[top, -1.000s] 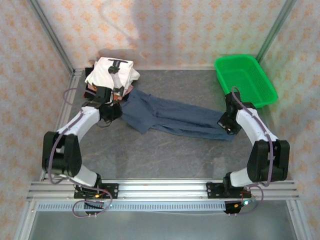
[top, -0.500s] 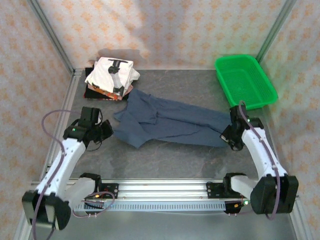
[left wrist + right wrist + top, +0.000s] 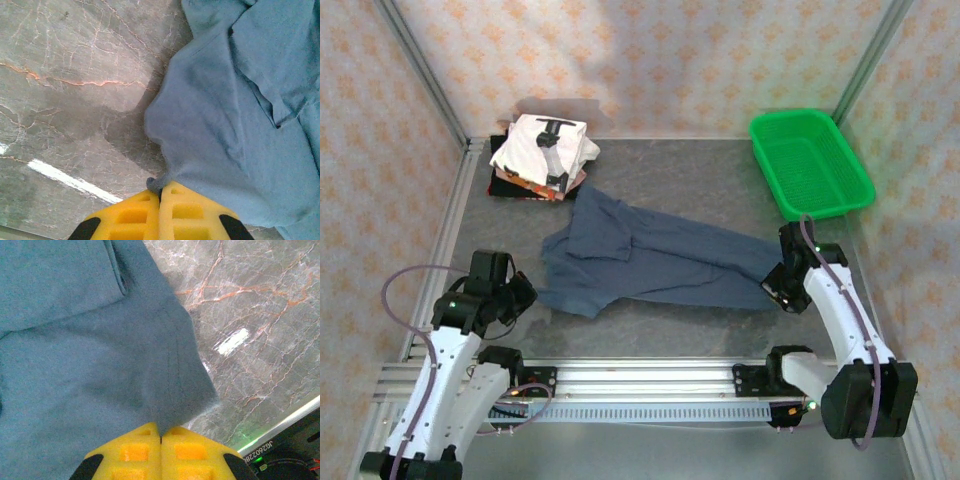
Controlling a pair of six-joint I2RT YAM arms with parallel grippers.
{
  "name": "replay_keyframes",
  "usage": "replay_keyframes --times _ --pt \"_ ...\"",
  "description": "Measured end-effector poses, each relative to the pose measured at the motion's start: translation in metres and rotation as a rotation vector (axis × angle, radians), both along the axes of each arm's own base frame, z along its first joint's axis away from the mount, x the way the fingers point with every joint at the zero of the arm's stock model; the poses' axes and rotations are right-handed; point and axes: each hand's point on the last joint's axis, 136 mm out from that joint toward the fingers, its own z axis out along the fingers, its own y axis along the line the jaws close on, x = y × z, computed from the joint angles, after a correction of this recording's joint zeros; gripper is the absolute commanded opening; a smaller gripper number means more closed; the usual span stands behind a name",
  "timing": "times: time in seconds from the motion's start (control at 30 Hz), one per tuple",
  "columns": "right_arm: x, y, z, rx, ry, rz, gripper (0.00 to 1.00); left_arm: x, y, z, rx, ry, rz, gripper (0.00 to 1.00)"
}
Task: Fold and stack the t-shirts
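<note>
The dusty navy-blue t-shirt [image 3: 650, 260] lies stretched across the middle of the table, rumpled and partly doubled over. My left gripper [image 3: 523, 297] is shut on its left edge; in the left wrist view the yellow fingers [image 3: 131, 216] pinch a small nub of blue cloth [image 3: 220, 115]. At the shirt's right end my right gripper [image 3: 775, 288] is shut on the hem, and the blue cloth [image 3: 90, 345] runs up from between its yellow fingers [image 3: 190, 452]. Folded shirts [image 3: 540, 155] are stacked at the back left, a white one with black print on top.
A green plastic mesh basket [image 3: 810, 165] stands at the back right. Patterned walls close the table's back and sides. An aluminium rail [image 3: 640, 380] runs along the near edge, with both arm bases on it. Bare grey marble table [image 3: 650, 330] shows between shirt and rail.
Both grippers have pulled toward the near edge, dragging the blue shirt away from the folded stack. The left arm moved far toward the near edge; the right moved a little.
</note>
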Motion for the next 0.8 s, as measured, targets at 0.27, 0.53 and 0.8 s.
replay_keyframes --times 0.27,0.53,0.8 --pt "0.001 -0.006 0.002 -0.035 0.01 -0.003 0.0 0.048 -0.004 0.042 0.007 -0.042 -0.022 0.0" --pt "0.018 -0.015 0.016 -0.089 -0.006 0.029 0.0 0.087 -0.007 0.057 0.028 -0.054 -0.061 0.0" --pt "0.025 -0.02 0.017 -0.127 0.015 0.063 0.0 0.119 -0.012 0.069 0.04 -0.07 -0.119 0.0"
